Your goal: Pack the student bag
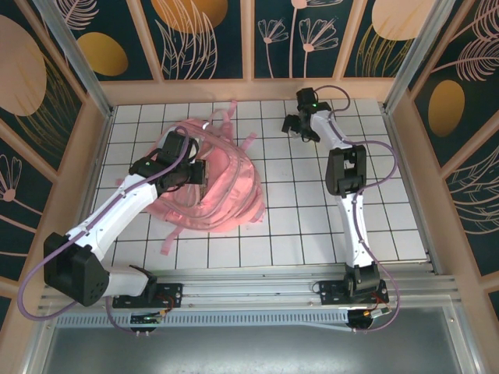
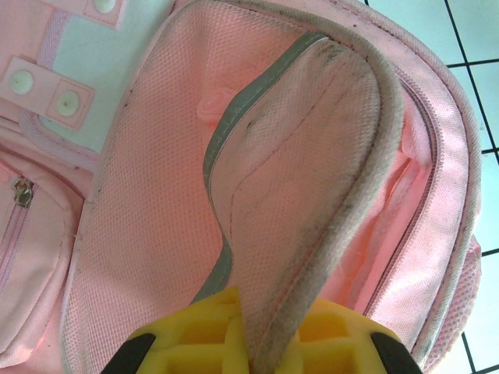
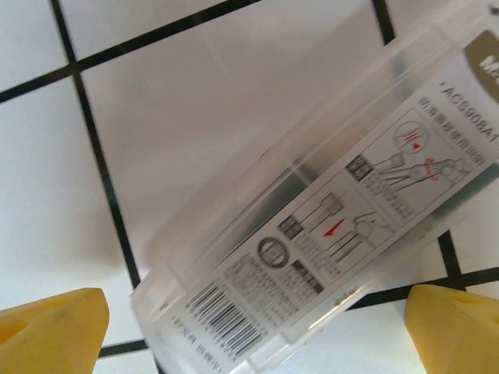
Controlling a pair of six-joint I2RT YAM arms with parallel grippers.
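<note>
The student bag (image 1: 226,199), a large pink backpack, lies on the tiled table left of centre. My left gripper (image 1: 192,173) is over its upper part. In the left wrist view that gripper (image 2: 269,343) is shut on the grey-trimmed edge of the bag's flap (image 2: 312,156) and holds it up, so the pink interior (image 2: 405,179) shows behind it. My right gripper (image 1: 296,127) is at the far middle of the table. Its yellow fingers (image 3: 54,331) stand wide open on either side of a clear plastic box (image 3: 327,210) with a printed label and barcode, which lies on the tiles.
Loose pink straps (image 1: 248,142) trail from the bag toward the far side and toward the near left (image 1: 168,248). Wooden walls (image 1: 257,89) close in the table at the back and both sides. Bare tiles (image 1: 312,234) lie between the bag and the right arm.
</note>
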